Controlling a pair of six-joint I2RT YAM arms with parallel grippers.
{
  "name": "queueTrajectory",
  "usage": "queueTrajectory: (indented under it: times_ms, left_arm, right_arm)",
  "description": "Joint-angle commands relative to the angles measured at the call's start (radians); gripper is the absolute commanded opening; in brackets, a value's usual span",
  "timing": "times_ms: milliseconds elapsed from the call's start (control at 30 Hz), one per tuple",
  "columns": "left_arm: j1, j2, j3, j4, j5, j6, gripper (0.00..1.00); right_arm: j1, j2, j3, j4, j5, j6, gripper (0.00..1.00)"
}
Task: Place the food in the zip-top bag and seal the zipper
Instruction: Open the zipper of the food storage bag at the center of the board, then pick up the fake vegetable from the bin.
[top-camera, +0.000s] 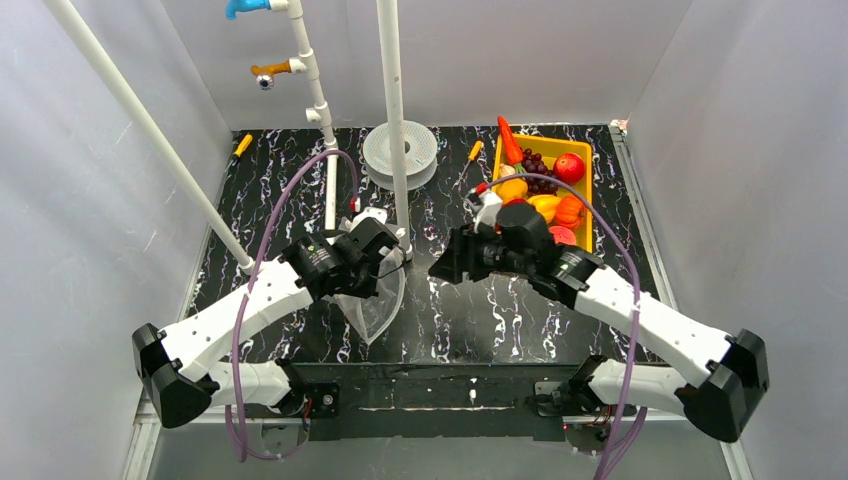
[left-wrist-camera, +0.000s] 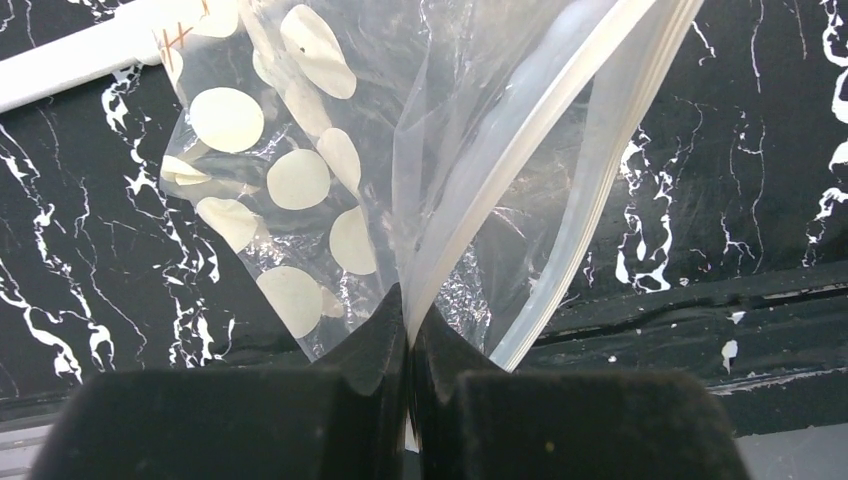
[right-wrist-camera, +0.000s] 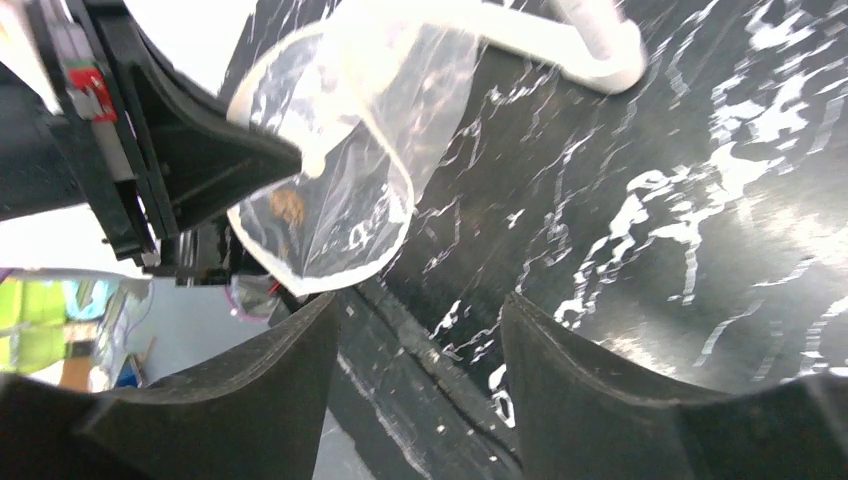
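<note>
clear dotted zip-top bag (top-camera: 372, 300) is hanging over the black marbled table (top-camera: 500, 310) with its mouth gaping; the clenched left gripper (left-wrist-camera: 408, 320) is pinching it at the zipper (left-wrist-camera: 540, 135). right gripper (right-wrist-camera: 415, 310) is hovering beside the bag, jaws parted, holding nothing. food (top-camera: 540, 190) is lying heaped in the yellow tray (top-camera: 590, 150), well apart at the far right.

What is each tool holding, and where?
Left tool pinches the zip-top bag by its zipper at the mouth edge. Right tool is open, holding nothing.
</note>
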Motion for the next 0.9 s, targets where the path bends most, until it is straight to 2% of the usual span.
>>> queueTrajectory:
  times_ms: [0, 67, 200, 300, 433, 633, 867]
  left_arm:
    - [0.007, -0.023, -0.014, 0.004, 0.036, -0.02, 0.0]
    - [0.006, -0.029, -0.015, 0.011, 0.046, -0.02, 0.0]
    - [0.007, -0.041, -0.014, 0.023, 0.062, -0.022, 0.0]
    - [0.007, -0.041, -0.013, 0.026, 0.074, -0.025, 0.0]
    - [0.007, -0.048, -0.026, 0.036, 0.104, -0.037, 0.0]
    - [0.007, -0.058, -0.043, 0.048, 0.135, -0.046, 0.0]
    - [0.007, -0.064, -0.042, 0.065, 0.15, -0.04, 0.0]
  right_arm:
    - [-0.095, -0.09, -0.012, -0.02, 0.084, -0.057, 0.69]
    - [-0.15, -0.099, -0.003, -0.069, 0.166, -0.067, 0.76]
    - [-0.327, -0.053, 0.006, -0.064, 0.19, -0.044, 0.77]
    - [-0.466, 0.041, 0.037, -0.035, 0.156, -0.016, 0.76]
    - [-0.569, 0.23, 0.171, -0.031, 0.188, -0.063, 0.77]
    - [-0.645, 0.548, 0.548, -0.101, 0.296, -0.256, 0.81]
    - [-0.662, 0.892, 1.007, -0.254, 0.367, -0.487, 0.82]
